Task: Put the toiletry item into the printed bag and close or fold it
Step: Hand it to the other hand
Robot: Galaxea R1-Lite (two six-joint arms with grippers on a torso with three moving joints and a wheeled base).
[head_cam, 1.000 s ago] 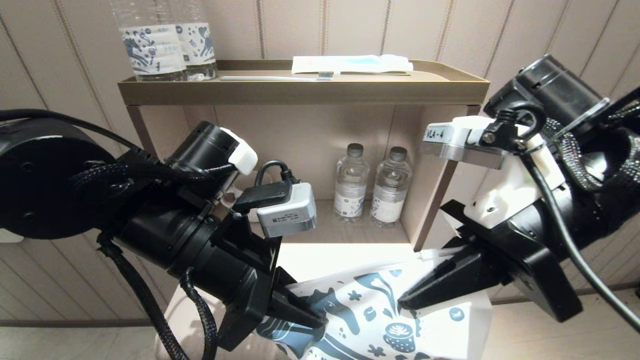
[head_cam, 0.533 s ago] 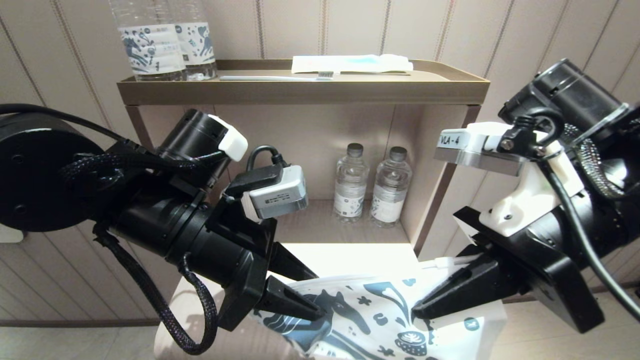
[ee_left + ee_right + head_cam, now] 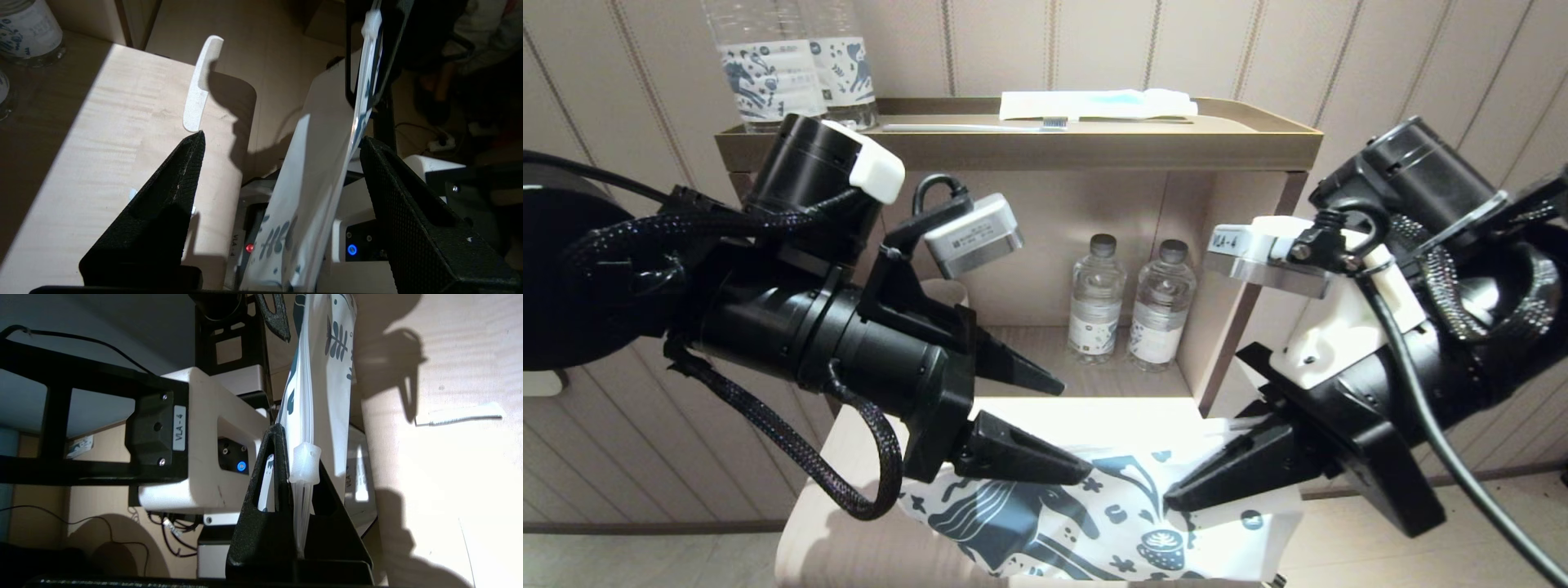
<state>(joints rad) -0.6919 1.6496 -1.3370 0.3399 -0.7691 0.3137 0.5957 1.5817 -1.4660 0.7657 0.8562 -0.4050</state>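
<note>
The right gripper (image 3: 1180, 498) is clamping its black tapered fingers tight on the zip-strip top of the flat white plastic pouch printed with a dark blue horse, cup and stars (image 3: 1086, 523), beside the strip's small white plastic slider (image 3: 304, 463); the printed bag is hanging from that grip over the front edge of the pale wooden table top (image 3: 1045, 416), and its lower part is running out of the head view. The left gripper (image 3: 1074, 429) is standing wide open and holding nothing; one finger is lying just beside the left part of the pouch's top, the other is pointing toward the open shelf compartment; in the left wrist view the pouch (image 3: 322, 163) is passing edge-on between the spread fingers, and whether it is touching either of them cannot be told. The narrow flat white plastic stick with a rounded tip (image 3: 200, 81) is lying flat on the table at its right-hand end, outside the bag and apart from both grippers; fine teeth are showing along one of its long sides. Two small clear water bottles (image 3: 1131, 310) are standing upright in the compartment behind the table; on the brown shelf top (image 3: 1013, 147) a pale toothbrush (image 3: 976, 126) is lying in front of a white packet with a light-blue band (image 3: 1098, 104), with two larger printed-label bottles (image 3: 792, 69) at its left end.
</note>
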